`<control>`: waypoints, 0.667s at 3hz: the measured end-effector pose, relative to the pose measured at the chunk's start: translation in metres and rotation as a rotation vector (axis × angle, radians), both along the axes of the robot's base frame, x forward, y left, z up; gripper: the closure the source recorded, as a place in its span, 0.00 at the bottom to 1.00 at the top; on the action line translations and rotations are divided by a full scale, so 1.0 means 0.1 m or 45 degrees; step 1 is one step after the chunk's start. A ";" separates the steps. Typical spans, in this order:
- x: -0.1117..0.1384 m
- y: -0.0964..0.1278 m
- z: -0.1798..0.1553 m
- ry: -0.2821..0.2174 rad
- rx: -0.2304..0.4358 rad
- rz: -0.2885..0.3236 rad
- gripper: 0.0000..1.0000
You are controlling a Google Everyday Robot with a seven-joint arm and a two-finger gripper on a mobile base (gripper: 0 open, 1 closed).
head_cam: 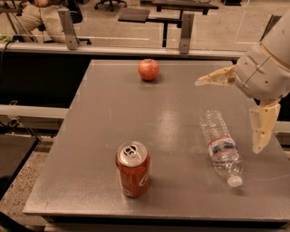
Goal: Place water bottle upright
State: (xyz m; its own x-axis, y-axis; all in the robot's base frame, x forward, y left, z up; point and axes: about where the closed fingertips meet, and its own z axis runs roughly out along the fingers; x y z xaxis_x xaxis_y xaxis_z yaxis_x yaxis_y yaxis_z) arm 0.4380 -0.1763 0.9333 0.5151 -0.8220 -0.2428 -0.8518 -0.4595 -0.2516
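Water bottle (221,144) lies flat below spread hand (227,118)

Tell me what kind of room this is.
Likely an office or lab: glass partition behind the grey table, rolling chair and desk beyond. The claw hangs open at the table's right, beside the lying water bottle.

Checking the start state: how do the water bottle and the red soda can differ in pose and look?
The water bottle lies on its side, white cap toward the near edge; the soda can stands upright. The bottle is clear, the can opaque red. The open gripper hovers by the bottle, far from the can. Both rest on the grey table.
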 end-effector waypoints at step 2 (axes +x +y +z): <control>0.00 -0.12 -0.28 -0.112 -0.199 0.462 0.00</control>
State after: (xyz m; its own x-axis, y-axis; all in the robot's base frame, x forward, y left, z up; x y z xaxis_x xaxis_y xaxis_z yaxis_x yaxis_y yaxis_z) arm 0.4376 -0.1882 0.9050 0.7921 -0.6062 -0.0712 -0.6053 -0.7651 -0.2198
